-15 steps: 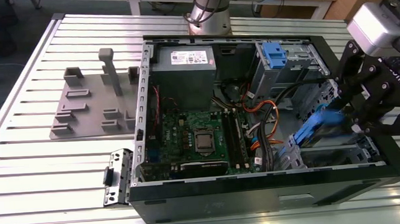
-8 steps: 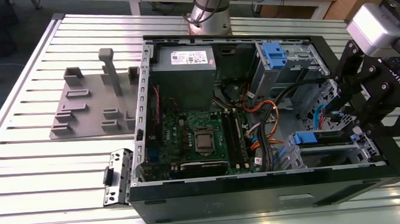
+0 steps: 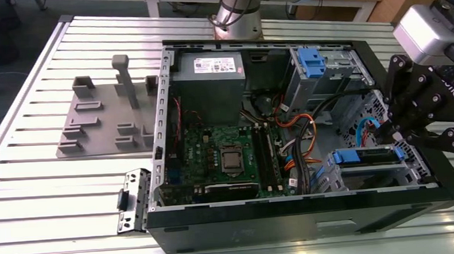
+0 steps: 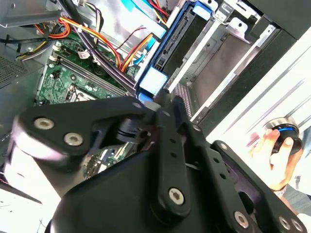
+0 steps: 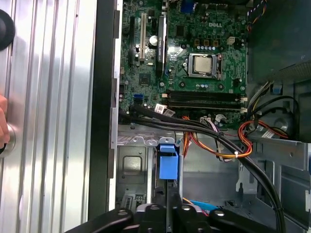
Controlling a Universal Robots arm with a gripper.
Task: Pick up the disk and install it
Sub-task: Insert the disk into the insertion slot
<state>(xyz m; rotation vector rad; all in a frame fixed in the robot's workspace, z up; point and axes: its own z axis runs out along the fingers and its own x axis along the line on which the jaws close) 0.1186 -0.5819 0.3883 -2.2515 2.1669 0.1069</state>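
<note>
The disk (image 3: pixel 366 155) sits edge-on in the lower drive bay at the case's corner, on the exterior view's right, with its blue carrier showing. Its blue end tab (image 5: pixel 166 165) points toward my gripper in both wrist views. My gripper (image 3: pixel 392 136) hangs over that bay. The fingers (image 5: pixel 168 191) are shut together into one narrow strip, with their tips right at the carrier's blue tab (image 4: pixel 151 80). I see nothing between the fingers. The disk's silver face is hidden inside the bay.
The open black computer case (image 3: pixel 292 213) lies on a slatted metal table (image 3: pixel 53 186). Inside are the motherboard (image 3: pixel 228 155), a grey power supply (image 3: pixel 208 70), orange and black cables (image 5: pixel 228 141) and a bare blue bracket (image 3: pixel 311 60). A grey fixture (image 3: pixel 104 124) stands at the exterior view's left. A person's hand (image 4: pixel 277 150) rests beside the case.
</note>
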